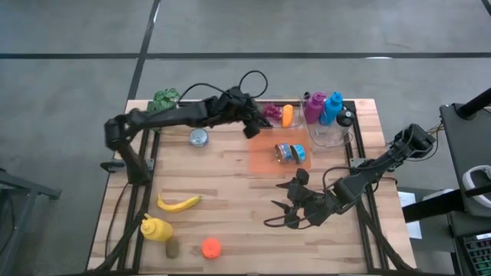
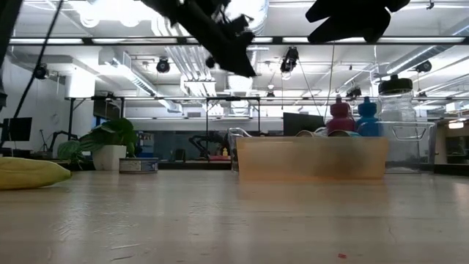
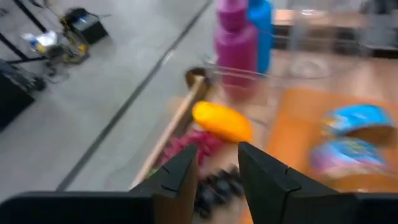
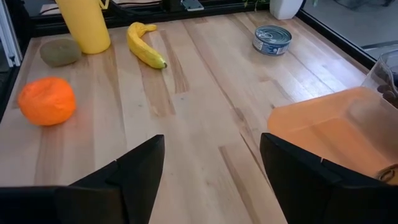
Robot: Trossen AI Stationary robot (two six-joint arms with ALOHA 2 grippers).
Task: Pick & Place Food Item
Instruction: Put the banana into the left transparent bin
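Note:
My left gripper [image 1: 252,126] hangs open in the air near the table's far edge, just left of the purple grapes [image 1: 271,113] and an orange oval food item [image 1: 287,115]. In its wrist view the orange item [image 3: 222,122] and the grapes [image 3: 194,147] lie beyond the fingertips [image 3: 214,163], and nothing sits between them. My right gripper [image 1: 294,204] hovers open over the near right part of the table, holding nothing. In its own view the right gripper [image 4: 211,163] faces the banana [image 4: 145,43] and the orange fruit [image 4: 46,99].
An orange tray [image 1: 265,162] with two blue cans [image 1: 290,153] sits mid-table. Magenta [image 1: 313,106] and blue [image 1: 332,107] bottles and a clear container [image 1: 330,135] stand at the far right. A tin [image 1: 199,137], a green item [image 1: 165,98], a yellow bottle [image 1: 156,228] and a kiwi [image 1: 172,248] lie to the left.

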